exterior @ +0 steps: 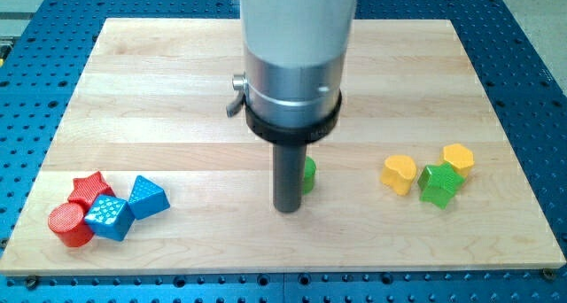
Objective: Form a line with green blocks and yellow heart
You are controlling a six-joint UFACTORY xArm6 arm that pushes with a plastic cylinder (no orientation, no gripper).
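Observation:
My tip (287, 208) rests on the board just left of a green block (308, 174), which is mostly hidden behind the rod so its shape cannot be made out. At the view's right, a yellow heart (400, 173) lies next to a green star (440, 183). A yellow hexagon-like block (458, 159) sits just above and right of the green star, touching it.
At the view's lower left is a cluster: a red star (89, 188), a red cylinder (70, 224), and two blue blocks (109, 216) (147, 197). The wooden board (177, 90) lies on a blue perforated table (35, 90). The arm's wide grey body (297, 46) hides the board's upper middle.

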